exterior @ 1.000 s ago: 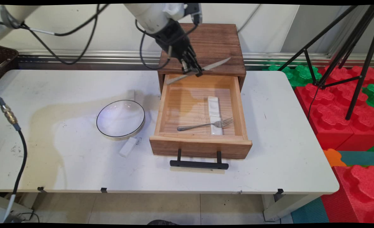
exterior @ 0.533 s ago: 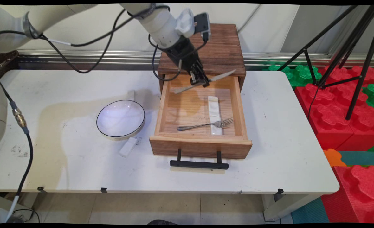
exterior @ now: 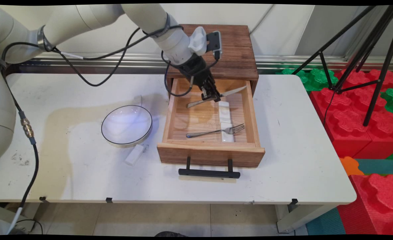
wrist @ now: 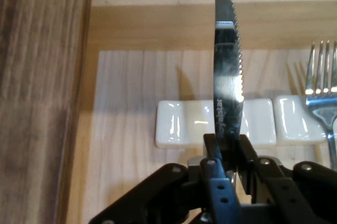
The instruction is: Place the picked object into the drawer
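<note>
Over the open drawer (exterior: 210, 117), my gripper (exterior: 212, 97) pinches the knife (exterior: 216, 97) mid-length: stiff, thin, slick steel, apt to swivel.

On my screen the arm (exterior: 83, 20) is glossy off-white, built of fat rounded links with a thin dark ring at a joint. Black cables (exterior: 116, 58) loop loosely off it — one runs down the left side through a brass-coloured connector (exterior: 26, 126). At the wrist sits a small black camera block (exterior: 215, 41). The gripper (exterior: 211, 96) is matt black, its linkage plates (wrist: 210, 192) pinned with small round screws.
</note>
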Robot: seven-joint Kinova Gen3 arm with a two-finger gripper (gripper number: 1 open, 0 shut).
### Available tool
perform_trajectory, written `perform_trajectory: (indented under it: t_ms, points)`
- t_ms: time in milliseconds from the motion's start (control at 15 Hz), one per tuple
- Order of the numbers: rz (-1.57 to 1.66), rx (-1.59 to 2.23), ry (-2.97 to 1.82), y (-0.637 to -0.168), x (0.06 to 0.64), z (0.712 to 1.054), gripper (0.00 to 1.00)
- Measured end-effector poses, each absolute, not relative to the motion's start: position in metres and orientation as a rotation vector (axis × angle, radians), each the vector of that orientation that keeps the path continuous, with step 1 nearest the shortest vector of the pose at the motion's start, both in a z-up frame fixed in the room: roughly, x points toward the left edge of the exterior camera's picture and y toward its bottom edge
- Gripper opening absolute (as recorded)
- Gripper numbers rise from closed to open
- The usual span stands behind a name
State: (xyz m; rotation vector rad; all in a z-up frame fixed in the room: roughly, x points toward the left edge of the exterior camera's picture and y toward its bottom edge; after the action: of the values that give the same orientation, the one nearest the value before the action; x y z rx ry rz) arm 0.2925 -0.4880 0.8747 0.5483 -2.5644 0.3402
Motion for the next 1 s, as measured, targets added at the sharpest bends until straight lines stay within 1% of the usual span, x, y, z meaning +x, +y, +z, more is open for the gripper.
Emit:
perform_trajectory:
  t_ms: [267,1000]
  points:
    - [0.320,0.553,-2.580,-0.491,0.295,0.857,0.00]
    - [0.284,0.563,-2.604,-0.496,0.300,0.828,0.00]
